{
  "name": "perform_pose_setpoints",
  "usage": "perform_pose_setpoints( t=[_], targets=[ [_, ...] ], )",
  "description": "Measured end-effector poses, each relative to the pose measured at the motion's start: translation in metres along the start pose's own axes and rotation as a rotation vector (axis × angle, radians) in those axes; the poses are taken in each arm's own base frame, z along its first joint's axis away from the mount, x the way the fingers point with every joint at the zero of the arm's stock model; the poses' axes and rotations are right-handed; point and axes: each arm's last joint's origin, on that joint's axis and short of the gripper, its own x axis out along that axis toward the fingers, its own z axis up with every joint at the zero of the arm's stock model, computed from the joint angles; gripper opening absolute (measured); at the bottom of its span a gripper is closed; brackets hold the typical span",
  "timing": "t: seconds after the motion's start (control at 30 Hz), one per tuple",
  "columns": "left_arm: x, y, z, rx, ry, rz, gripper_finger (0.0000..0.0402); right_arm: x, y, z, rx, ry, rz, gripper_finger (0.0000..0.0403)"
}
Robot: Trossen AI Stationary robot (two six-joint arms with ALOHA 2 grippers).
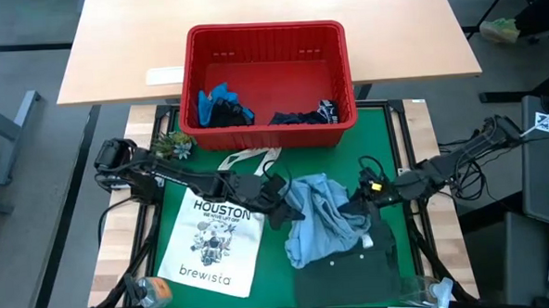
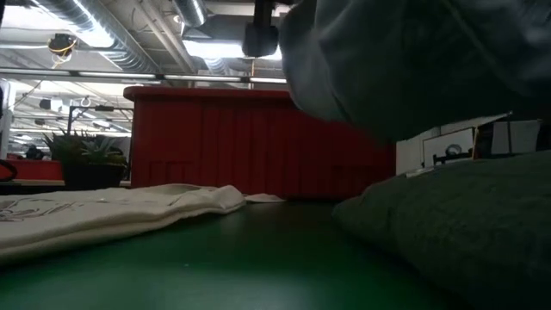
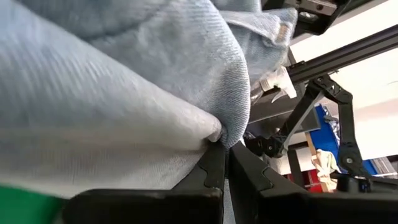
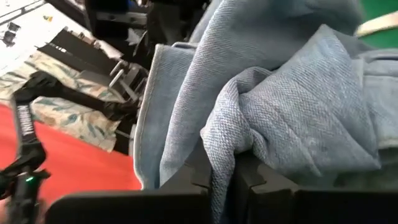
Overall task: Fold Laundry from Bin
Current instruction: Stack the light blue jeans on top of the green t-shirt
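Overhead, table: a green mat (image 1: 279, 265) covers the near work surface, with a pale wooden tabletop (image 1: 269, 24) behind it.
Room: the low view shows ceiling ducts, strip lights and a potted plant (image 2: 86, 155) beyond the table.
Bin: one red basket (image 1: 266, 41) stands at the mat's far edge, straddling the wooden top.
Laundry in bin: two dark bundles, a bright blue one (image 1: 221, 104) and a navy one (image 1: 305, 116).
Laundry over and on mat: one light blue denim shirt (image 1: 322, 217) held up above mid-mat by both grippers, one dark green garment (image 1: 349, 273) lying flat nearer the front, under the shirt's edge.
Tote bag: one, white and printed (image 1: 209, 245), flat on the mat, left of the shirt.
Left gripper (image 1: 277, 202): fingers (image 3: 214, 168) pinched shut on a fold of the shirt's left side.
Right gripper (image 1: 362, 198): clamped on the shirt's right side.
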Motion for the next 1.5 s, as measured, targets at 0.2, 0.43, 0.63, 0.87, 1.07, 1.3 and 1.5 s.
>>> perform_pose_setpoints(
  t=[0.2,0.43,0.63,0.87,1.07,1.3,1.5],
  targets=[
    [0.000,-0.009,-0.014,0.005,-0.044,0.010,0.0000,-0.005,0.016,-0.016,0.049,0.021,0.012,0.0016],
    [0.000,-0.019,-0.031,-0.006,-0.095,0.028,0.0000,-0.007,0.025,-0.038,0.100,0.057,0.008,0.0018],
    [-0.002,-0.025,-0.044,-0.026,-0.135,0.046,0.0000,-0.009,0.033,-0.051,0.104,0.075,0.025,0.0014],
    [0.008,-0.026,-0.065,-0.064,-0.172,0.041,0.0000,-0.010,0.045,-0.057,0.082,0.101,0.044,0.0014],
    [0.038,-0.036,-0.078,-0.060,-0.115,0.007,0.0000,-0.009,0.052,-0.070,0.065,0.156,0.053,0.0016],
    [0.074,-0.058,-0.089,-0.049,0.002,-0.057,0.0000,-0.018,0.074,-0.086,0.055,0.211,0.101,0.0014],
    [0.090,-0.045,-0.104,-0.078,0.105,0.028,0.0000,-0.024,0.080,-0.099,0.012,0.300,-0.001,0.0014]
  ],
)
